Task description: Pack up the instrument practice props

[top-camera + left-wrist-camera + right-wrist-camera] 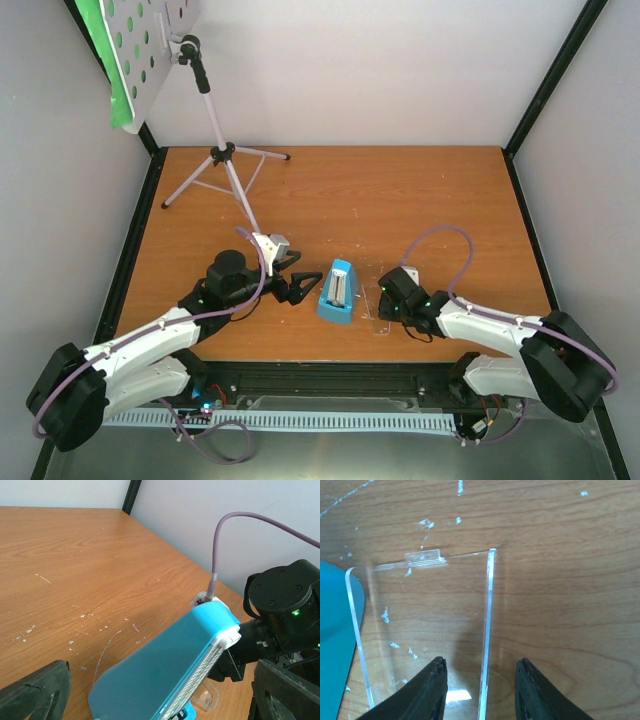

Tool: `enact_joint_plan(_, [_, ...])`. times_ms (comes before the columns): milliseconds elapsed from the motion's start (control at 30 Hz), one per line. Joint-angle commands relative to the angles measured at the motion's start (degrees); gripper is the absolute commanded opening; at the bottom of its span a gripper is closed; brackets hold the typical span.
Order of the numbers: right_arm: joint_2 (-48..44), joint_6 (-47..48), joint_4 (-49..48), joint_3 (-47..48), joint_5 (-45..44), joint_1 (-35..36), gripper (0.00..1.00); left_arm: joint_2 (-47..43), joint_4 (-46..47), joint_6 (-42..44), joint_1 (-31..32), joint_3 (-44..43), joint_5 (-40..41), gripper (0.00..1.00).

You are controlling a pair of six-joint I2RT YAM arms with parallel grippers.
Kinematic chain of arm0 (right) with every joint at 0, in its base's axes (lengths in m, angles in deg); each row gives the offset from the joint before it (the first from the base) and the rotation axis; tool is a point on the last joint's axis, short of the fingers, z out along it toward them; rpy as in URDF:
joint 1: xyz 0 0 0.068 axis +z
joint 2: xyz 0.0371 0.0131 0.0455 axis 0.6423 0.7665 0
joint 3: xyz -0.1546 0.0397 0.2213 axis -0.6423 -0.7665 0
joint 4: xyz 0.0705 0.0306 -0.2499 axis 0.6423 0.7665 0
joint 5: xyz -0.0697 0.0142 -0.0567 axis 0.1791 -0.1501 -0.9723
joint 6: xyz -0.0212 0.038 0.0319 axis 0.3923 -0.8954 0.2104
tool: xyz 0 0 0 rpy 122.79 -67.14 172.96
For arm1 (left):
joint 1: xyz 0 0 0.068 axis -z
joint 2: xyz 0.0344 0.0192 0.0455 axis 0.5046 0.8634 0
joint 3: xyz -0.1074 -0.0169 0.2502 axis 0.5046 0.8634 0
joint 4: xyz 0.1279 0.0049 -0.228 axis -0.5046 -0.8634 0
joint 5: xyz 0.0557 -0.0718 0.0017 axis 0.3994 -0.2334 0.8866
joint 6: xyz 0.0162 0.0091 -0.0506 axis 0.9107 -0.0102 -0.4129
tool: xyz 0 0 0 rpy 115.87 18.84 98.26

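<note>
1. The blue metronome point(337, 290) is standing upright on the bench point(420, 200), near the front edge and between the two arms.
2. The left hand point(300, 280) is sitting just left of the metronome with its jaws spread wide. In the left wrist view its dark fingers point(37, 695) are flanking the blue body without touching it.
3. A clear plastic cover point(425, 610) is lying flat on the bench just to the right of the metronome, its rounded end pointing toward the front edge of the bench.
4. The right hand point(480, 670) is hovering low over this cover with its jaws drawn narrow. One raised side wall of the cover is running between its fingers point(427, 695), with a small gap showing on either side, so nothing is being gripped.
5. The music stand point(225, 160) is standing on its tripod at the back left of the bench, well apart from both hands.
6. Its grey perforated tray point(150, 50) is leaning at the top left corner of the overhead view, with green sheet-music pages point(100, 40) showing behind it.
</note>
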Motion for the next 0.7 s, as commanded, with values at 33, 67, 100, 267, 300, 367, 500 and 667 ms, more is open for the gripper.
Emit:
enact_joint_plan(33, [1.93, -0.52, -0.76, 0.53, -1.62, 0.93, 0.34, -1.11, -1.05, -0.74, 0.24, -2.48, 1.06, 1.00])
enact_joint_plan(67, [2.13, -0.44, -0.81, 0.58, -1.57, 1.00, 0.32, -1.21, -1.04, -0.91, 0.24, -2.48, 0.98, 0.99])
enact_joint_plan(100, [2.31, -0.43, -0.97, 0.62, -1.61, 1.09, 0.30, -1.19, -1.06, -1.01, 0.24, -2.55, 0.89, 1.00])
enact_joint_plan(267, [2.94, -0.38, -1.01, 0.53, -3.64, 1.53, 0.19, -2.12, -1.13, -1.02, 0.24, -2.48, 1.13, 1.00])
enact_joint_plan(300, [2.96, -0.34, -0.93, 0.49, -3.89, 1.66, 0.18, -2.28, -1.23, -0.89, 0.24, -2.55, 1.25, 1.00])
enact_joint_plan(367, [3.10, -0.34, -0.91, 0.51, -4.14, 1.72, 0.14, -2.72, -1.35, -1.00, 0.24, -2.70, 1.25, 1.00])
enact_joint_plan(500, [3.56, -0.57, -2.36, -0.42, -4.33, 1.82, 0.04, -3.35, -1.72, -0.92, 0.31, -3.00, 0.91, 0.99])
enact_joint_plan(667, [0.81, -2.75, -0.29, -0.62, -6.97, 1.70, 0.03, -3.94, -3.01, -0.62, 0.25, -3.97, 0.03, 0.99])
